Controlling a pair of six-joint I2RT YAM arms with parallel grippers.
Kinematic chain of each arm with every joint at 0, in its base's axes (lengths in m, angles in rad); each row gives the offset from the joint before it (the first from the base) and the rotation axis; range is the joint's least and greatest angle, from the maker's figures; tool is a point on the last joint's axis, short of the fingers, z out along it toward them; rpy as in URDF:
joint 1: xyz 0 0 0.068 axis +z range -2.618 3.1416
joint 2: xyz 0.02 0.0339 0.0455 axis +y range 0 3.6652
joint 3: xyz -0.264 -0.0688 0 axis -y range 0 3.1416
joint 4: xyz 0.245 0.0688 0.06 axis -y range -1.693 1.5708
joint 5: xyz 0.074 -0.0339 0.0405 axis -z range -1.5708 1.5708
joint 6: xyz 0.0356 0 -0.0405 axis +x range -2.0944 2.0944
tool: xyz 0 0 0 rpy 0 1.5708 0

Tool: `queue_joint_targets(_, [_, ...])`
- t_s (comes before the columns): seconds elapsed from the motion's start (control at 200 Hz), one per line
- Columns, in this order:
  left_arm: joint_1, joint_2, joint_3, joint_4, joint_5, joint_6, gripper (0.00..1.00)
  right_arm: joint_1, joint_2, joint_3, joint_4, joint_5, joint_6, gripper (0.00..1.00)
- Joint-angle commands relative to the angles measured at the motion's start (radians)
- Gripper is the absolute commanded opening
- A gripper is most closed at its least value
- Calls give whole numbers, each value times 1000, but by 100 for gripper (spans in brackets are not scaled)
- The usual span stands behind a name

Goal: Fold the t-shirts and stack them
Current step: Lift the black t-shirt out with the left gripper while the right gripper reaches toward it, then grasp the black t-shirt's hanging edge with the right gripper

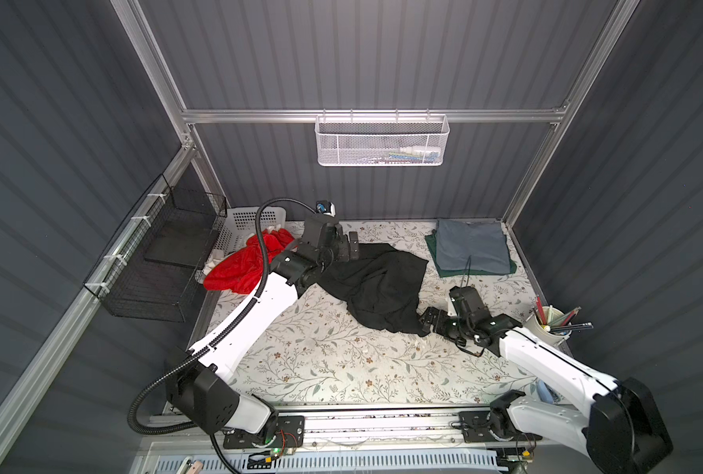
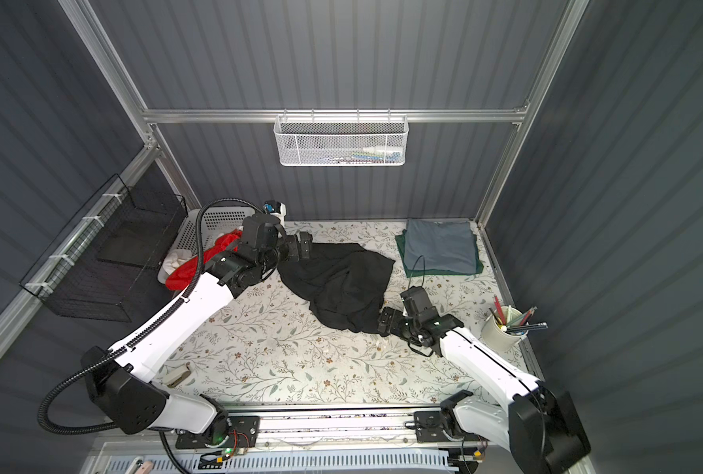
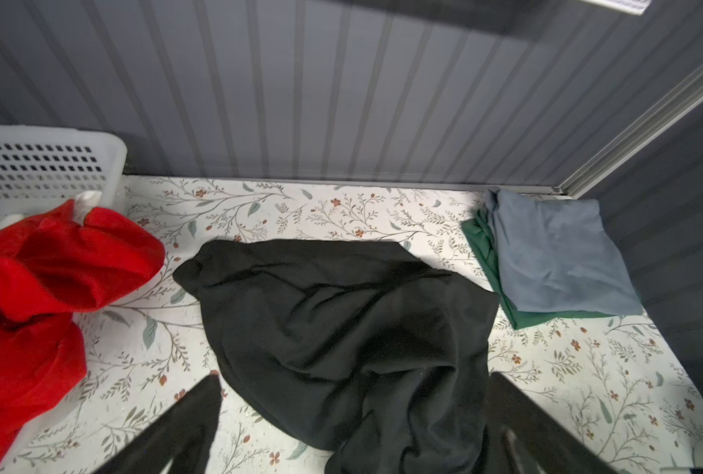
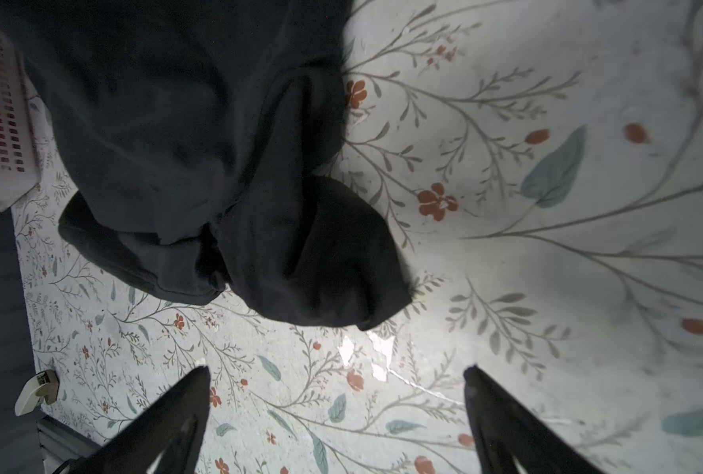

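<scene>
Four t-shirts: black t-shirt (image 1: 376, 287) crumpled mid-table; red t-shirt (image 1: 234, 271) at its 9 o'clock; blue-grey t-shirt (image 1: 470, 246) folded atop green t-shirt (image 3: 480, 246) at 2 o'clock; two grippers, both wide and empty: left gripper (image 1: 349, 248) at the black's 11 o'clock edge, right gripper (image 1: 424, 321) at 4 o'clock.

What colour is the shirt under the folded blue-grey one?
Dark green shirt, clearest in the left wrist view.

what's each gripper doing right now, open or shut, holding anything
Left gripper: open, holding nothing, over the crumpled black t-shirt.
Right gripper: open, empty, just short of the black t-shirt's near edge.
</scene>
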Motion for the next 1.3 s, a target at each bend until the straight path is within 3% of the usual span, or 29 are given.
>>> queue_joint_targets(0.0, [9,-48,-54,12,-8,-29,100,34,90,26,100,23,27,86])
queue_joint_targets(0.335, [22,-41,-143,21,12,-44,100,61,263,73,173,35,13,55])
queue_joint_targets(0.545, [34,-53,-185,21,4,-41,100,57,278,170,82,58,-43,15])
queue_joint_targets(0.65, [36,-61,-205,21,-18,-34,100,53,235,233,15,84,-68,0])
queue_joint_targets(0.92, [36,-73,-258,30,-16,-18,100,17,56,358,-151,163,-89,0])
queue_joint_targets(1.296, [-24,-75,-349,137,153,-70,100,-33,-118,444,-313,242,-110,0])
